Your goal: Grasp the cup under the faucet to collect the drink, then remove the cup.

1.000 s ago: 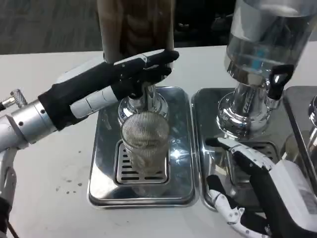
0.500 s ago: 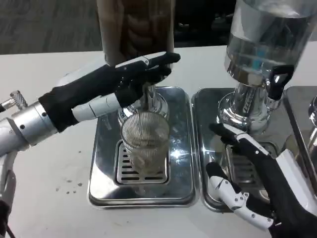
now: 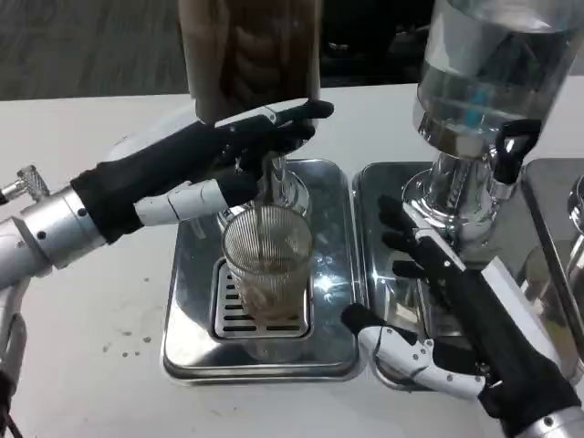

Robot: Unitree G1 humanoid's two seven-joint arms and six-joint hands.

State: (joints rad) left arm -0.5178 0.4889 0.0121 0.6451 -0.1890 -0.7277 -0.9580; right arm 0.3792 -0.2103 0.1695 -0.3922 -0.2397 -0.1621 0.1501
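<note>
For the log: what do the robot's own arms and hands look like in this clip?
Both arms are black-sleeved near the wrist. The left forearm is a silver metal cylinder with a small knurled knob. The left hand has black fingers and a white thumb segment. The right hand is black with white panels and white jointed finger segments.

The white counter [image 3: 91, 301] carries three shiny metal drip trays side by side. The left tray [image 3: 192, 301] lies below the left robot hand [image 3: 228, 151], a slotted grate in its middle. The middle tray [image 3: 379, 196] lies under the right robot hand [image 3: 456, 310]. Small dark specks mark the counter left of the left tray.
</note>
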